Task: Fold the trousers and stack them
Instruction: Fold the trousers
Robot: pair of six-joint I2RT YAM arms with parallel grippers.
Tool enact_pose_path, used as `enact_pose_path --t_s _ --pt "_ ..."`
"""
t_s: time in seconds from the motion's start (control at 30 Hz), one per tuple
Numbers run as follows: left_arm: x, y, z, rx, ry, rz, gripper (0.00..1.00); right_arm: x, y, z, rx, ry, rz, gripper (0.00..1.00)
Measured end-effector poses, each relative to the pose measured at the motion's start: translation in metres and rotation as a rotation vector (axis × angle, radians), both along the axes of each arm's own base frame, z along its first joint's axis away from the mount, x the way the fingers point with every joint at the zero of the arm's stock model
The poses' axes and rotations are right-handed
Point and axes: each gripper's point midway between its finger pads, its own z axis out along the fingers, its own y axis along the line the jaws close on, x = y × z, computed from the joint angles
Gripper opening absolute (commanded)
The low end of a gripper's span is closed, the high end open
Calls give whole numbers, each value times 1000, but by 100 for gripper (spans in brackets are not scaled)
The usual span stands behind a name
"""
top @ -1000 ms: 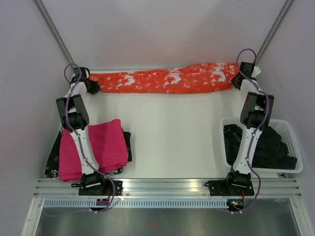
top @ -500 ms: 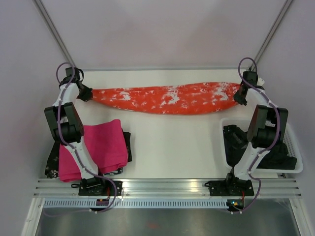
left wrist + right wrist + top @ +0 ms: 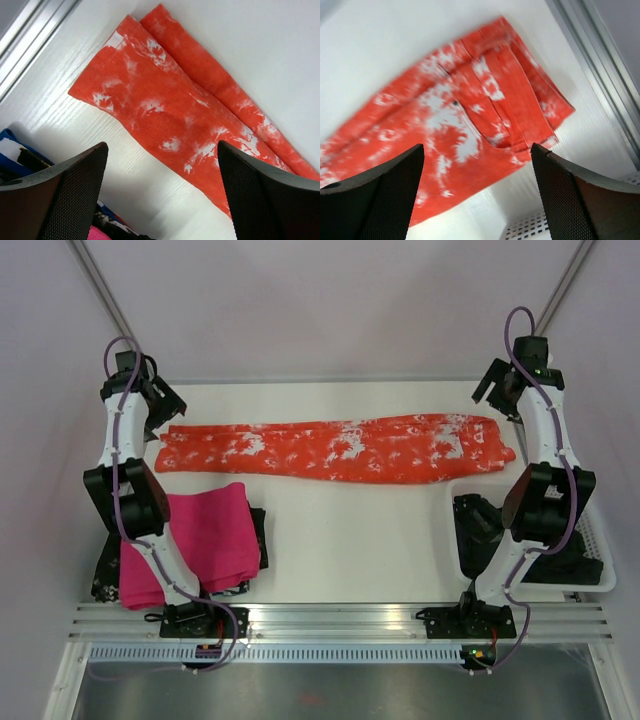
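**On the bench: trousers flat, first fold not yet made**

At the far side of the bench, the trousers lay flat in 1 long strip from left to right. The 2 leg ends were at the left, and the waist with its pocket was at the right, near the white basket.

The left tool hovered above the leg ends, its fingers spread and nothing between them. The right tool hung above the waist, also spread and empty.

To my judgement, the spreading step was done and the folding itself was not begun. The next move would call for 1 tool, or both, to descend and pinch an end. That end would then be brought over the other, so the edges meet evenly. The pink folded cloth at the near left seemed the likely place to stack.
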Motion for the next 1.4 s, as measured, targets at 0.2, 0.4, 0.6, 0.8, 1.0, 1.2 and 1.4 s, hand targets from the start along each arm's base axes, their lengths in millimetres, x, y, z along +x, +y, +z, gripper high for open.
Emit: enact_pose_path --t_s 0.2,0.4,0.6,0.8,1.0,1.2,1.4 --pt "19 3 5 5 -31 -29 85 20 2 34 3 -94 15 92" --pt "38 2 -61 -74 61 16 72 31 0 -30 32 5 -14 92" --pt "37 1 -114 -123 139 115 66 31 -2 -75 53 85 -54 92" --pt "51 6 -115 -117 85 175 66 34 -4 -81 50 86 -66 92" --pt "57 10 -121 -116 67 217 55 38 -6 -80 45 67 -77 92" --pt "56 10 -136 -121 87 233 19 38 -7 -83 43 67 -86 92" --pt "58 10 -135 -123 81 239 2 38 -8 -84 40 66 -90 92"
